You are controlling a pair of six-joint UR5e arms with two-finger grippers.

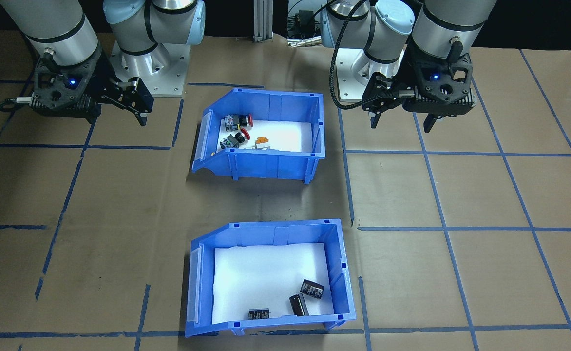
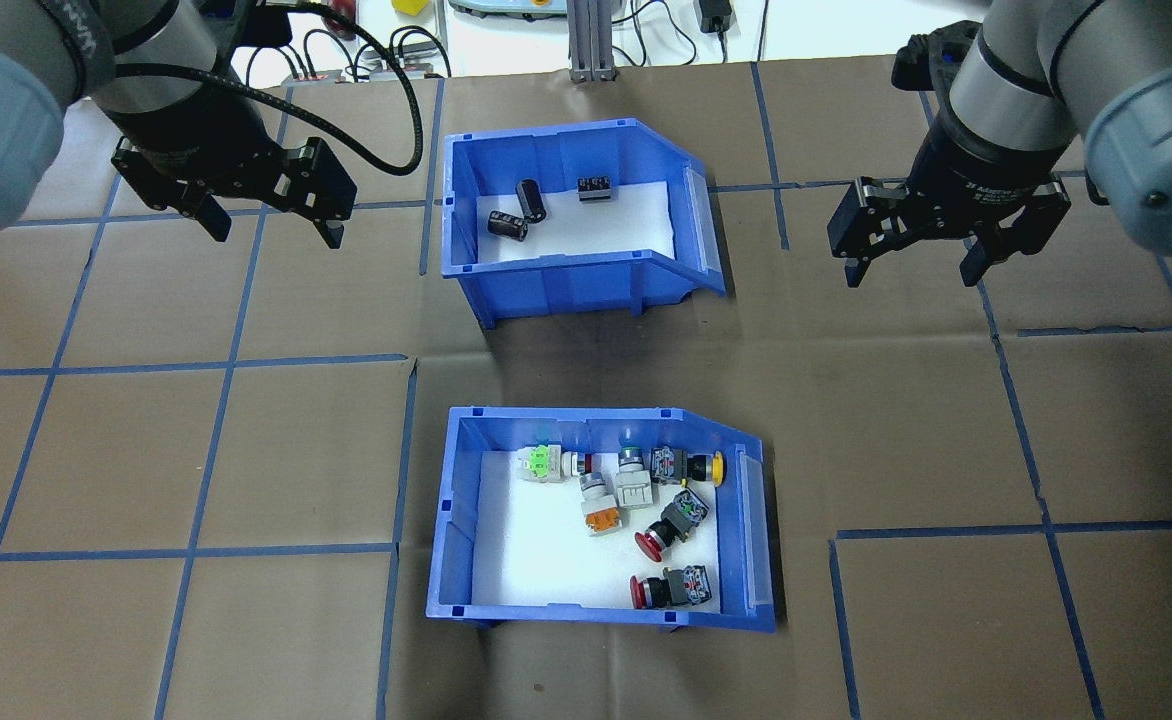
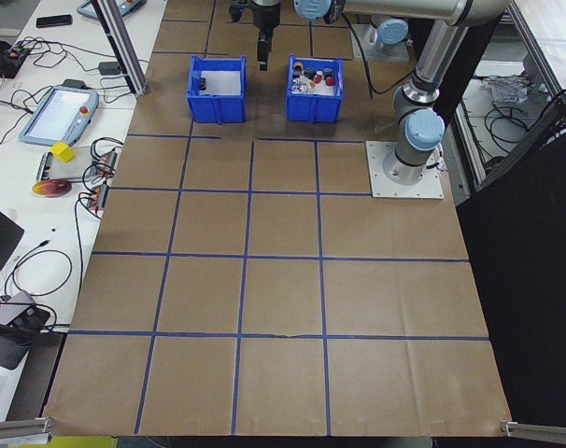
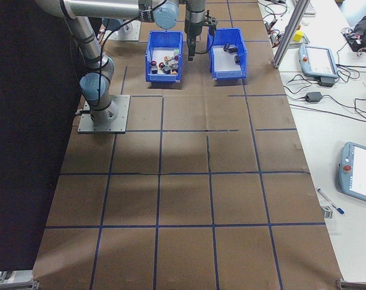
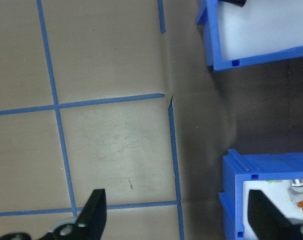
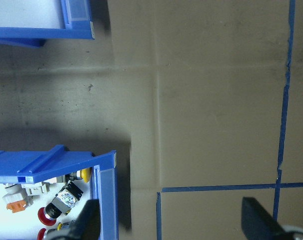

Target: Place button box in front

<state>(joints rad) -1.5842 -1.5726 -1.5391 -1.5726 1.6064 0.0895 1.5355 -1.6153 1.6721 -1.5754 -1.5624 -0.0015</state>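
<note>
Nearest us on the desk [image 2: 246, 450] sits the button box [image 2: 601, 520], seemingly placed; our left tool [image 2: 271, 215] and right tool [image 2: 914, 258] hang wide, empty.

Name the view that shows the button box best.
Overhead exterior: the whole button box and all its switches show from above. Front-facing hides some switches behind its near wall. Side views show it small; both wrist views catch only a corner.

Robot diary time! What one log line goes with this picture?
left gripper: open, empty | right gripper: open, empty | button box: on table, untouched, robot-side of capacitor bin
</note>
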